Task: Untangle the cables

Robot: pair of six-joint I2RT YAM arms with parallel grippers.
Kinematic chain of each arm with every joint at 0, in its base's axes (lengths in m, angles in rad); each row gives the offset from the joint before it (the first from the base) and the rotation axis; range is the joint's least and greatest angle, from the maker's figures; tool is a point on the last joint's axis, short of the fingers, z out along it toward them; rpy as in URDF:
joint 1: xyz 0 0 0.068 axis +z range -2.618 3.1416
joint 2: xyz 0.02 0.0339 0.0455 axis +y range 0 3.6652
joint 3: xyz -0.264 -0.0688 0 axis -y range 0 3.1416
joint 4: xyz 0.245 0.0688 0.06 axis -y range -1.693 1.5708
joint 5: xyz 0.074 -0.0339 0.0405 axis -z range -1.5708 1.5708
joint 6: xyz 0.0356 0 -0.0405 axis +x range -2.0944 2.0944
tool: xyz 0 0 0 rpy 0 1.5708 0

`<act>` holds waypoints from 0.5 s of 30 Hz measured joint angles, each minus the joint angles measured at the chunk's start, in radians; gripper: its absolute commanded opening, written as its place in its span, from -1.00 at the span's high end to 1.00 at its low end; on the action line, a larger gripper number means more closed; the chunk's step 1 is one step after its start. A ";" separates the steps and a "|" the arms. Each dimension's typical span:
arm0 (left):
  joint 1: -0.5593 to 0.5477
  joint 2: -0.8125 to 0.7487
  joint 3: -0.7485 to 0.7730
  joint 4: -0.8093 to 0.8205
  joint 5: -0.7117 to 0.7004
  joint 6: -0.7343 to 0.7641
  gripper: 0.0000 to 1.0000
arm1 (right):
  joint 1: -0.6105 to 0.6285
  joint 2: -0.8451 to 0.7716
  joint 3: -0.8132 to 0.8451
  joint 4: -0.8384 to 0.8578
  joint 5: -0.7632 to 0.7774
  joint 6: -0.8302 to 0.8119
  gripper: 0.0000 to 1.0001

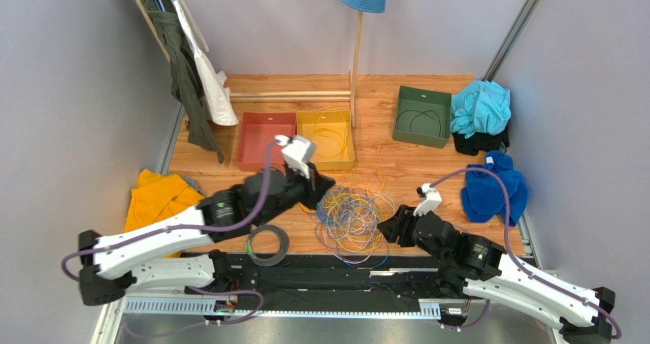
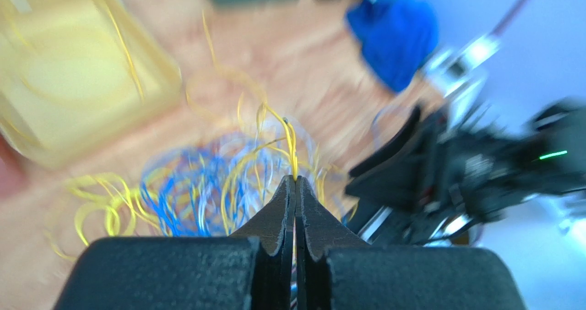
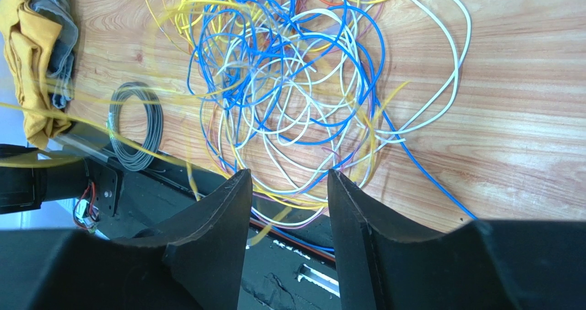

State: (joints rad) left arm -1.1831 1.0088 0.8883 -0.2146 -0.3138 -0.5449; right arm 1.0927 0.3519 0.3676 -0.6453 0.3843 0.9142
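Left pincer (image 2: 296, 181) is clamped tight on several yellow strands (image 2: 291, 142), which come up from between its tips. The right pincer (image 3: 289, 186) stands partly open with nothing in it, over the near side of the heap.

The cables (image 1: 351, 218) lie in a loose tangle on the table (image 1: 427, 169), between the two pincers and just past the black rail (image 1: 343, 271) at the near edge. They look light, limp and a bit springy, with slick skins, so I would expect a tug on one to drag its neighbours along instead of sliding free. A loose end or an outer loop seems the best place to grip, such as the pale loop (image 3: 454, 63) on the heap's right side. The knotted middle is the worst.

Close to the left of the heap sits a grey coil (image 1: 267, 243), easy to snag. The rail leaves little room on the near side. Bare wood opens to the right, towards the blue cloth (image 1: 496, 191).

Farther back stand a red box (image 1: 263, 140), a yellow box (image 1: 326, 140) and a green box (image 1: 422, 115). A thin wooden post (image 1: 355, 62) between them is something a high swing should avoid.
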 measured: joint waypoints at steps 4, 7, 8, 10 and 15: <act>0.000 -0.107 0.198 -0.096 -0.060 0.081 1.00 | 0.000 0.013 0.001 0.015 -0.002 -0.016 0.01; 0.000 -0.111 0.344 -0.179 -0.100 0.139 1.00 | 0.000 0.027 0.019 0.016 -0.004 -0.038 0.00; 0.000 -0.105 0.388 -0.206 -0.113 0.157 1.00 | 0.000 0.032 0.027 0.018 -0.005 -0.045 0.00; 0.000 -0.079 0.473 -0.264 -0.139 0.194 1.00 | 0.000 0.041 0.054 0.023 -0.007 -0.066 -0.01; 0.000 0.024 0.693 -0.408 -0.182 0.272 1.00 | 0.000 0.038 0.112 0.054 -0.001 -0.117 -0.02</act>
State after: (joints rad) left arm -1.1831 1.0328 1.5814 -0.6224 -0.4961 -0.2729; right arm 1.0927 0.3901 0.4793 -0.5911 0.3832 0.7971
